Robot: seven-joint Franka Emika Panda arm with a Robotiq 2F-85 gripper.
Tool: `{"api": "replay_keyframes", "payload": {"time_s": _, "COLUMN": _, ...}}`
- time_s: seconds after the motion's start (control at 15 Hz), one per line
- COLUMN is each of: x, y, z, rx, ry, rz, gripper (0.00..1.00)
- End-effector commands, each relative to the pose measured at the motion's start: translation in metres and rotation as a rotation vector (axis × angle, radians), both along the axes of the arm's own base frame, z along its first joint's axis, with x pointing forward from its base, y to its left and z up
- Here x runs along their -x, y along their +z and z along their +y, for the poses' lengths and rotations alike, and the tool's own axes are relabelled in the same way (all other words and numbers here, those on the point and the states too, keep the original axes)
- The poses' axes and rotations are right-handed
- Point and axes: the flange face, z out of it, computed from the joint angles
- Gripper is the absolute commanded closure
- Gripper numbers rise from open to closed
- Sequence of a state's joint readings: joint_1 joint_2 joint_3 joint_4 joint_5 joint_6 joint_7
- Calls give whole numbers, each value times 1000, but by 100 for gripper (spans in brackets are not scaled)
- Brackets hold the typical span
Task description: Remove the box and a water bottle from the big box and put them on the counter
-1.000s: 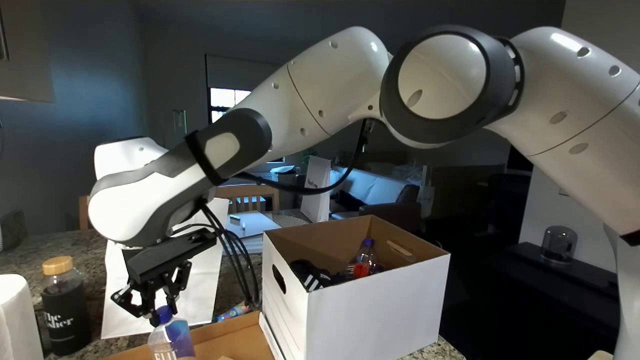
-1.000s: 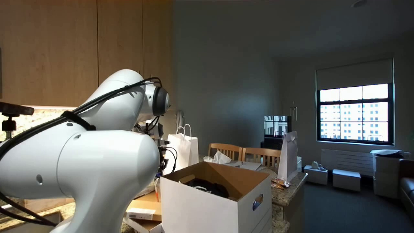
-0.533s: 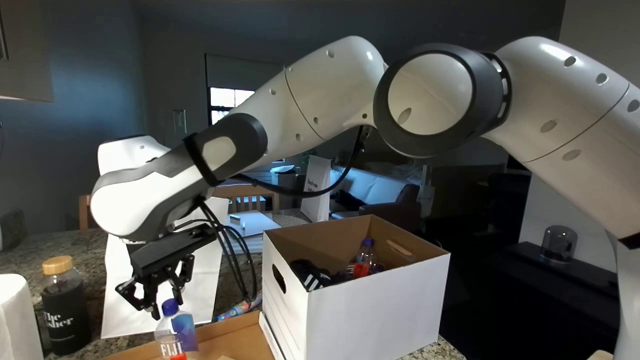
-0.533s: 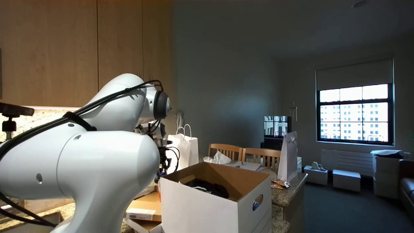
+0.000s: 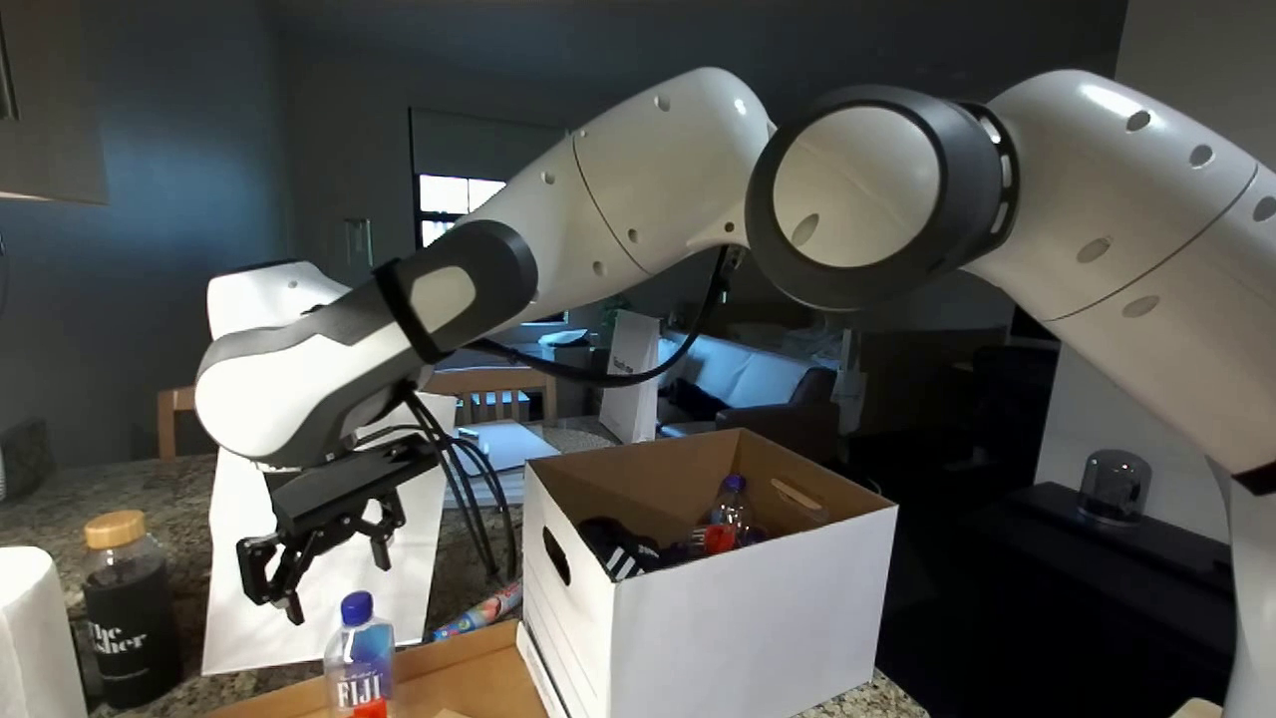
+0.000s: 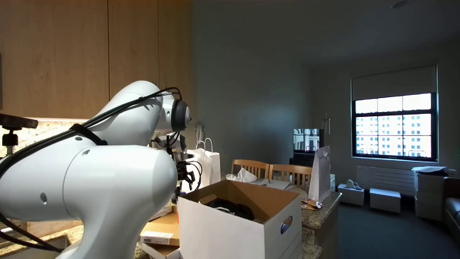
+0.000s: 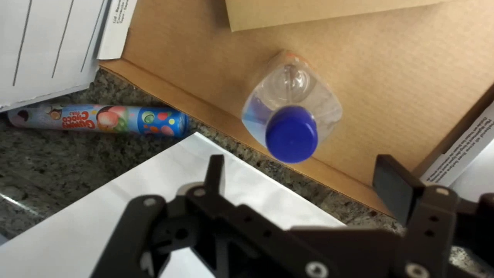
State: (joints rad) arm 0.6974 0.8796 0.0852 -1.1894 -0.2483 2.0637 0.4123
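Our gripper (image 5: 337, 584) stands with its jaws spread wide and nothing between them, just outside the big box (image 5: 738, 618), off one of its hand-hole ends. We find the water bottle (image 5: 360, 656) off that same end of the big box, upright in the brown-lined lid (image 5: 478, 670) that lies beside it, with the blue cap (image 7: 292, 134) near the jaws but apart from them. We judge the step in hand to be the letting-go that ends the bottle's placing: it is already out of the big box, though it rests in the lid rather than on the speckled stone of the counter (image 7: 58, 162). A flat brown carton (image 6: 160, 228) also lies outside, next to the big box; we suspect it is the box the task means, but we cannot tell for certain. Next, we think, the move calls for a rise straight away from the cap, jaws wide, so that neither one tips the bottle. If the counter itself is wanted, we need to grasp the bottle and carry it out of the lid, farther from the big box. A second bottle (image 5: 731, 514) shows inside the big box, and since the task asks for one only, we would leave it there.
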Motion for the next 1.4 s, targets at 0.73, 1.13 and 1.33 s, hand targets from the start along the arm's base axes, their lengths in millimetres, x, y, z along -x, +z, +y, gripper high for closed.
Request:
{"api": "replay_keyframes", "payload": {"time_s": 0.73, "x": -7, "y": 181, "z": -166, "rx": 49, "ry": -394, "rz": -194, "gripper": 0}}
{"api": "replay_keyframes", "payload": {"time_s": 1.13, "x": 10, "y": 202, "z": -295, "rx": 13, "ry": -493, "rz": 11, "gripper": 0}}
{"api": "replay_keyframes", "payload": {"time_s": 1.33, "x": 17, "y": 204, "z": -368, "rx": -17, "ry": -527, "rz": 6, "gripper": 0}}
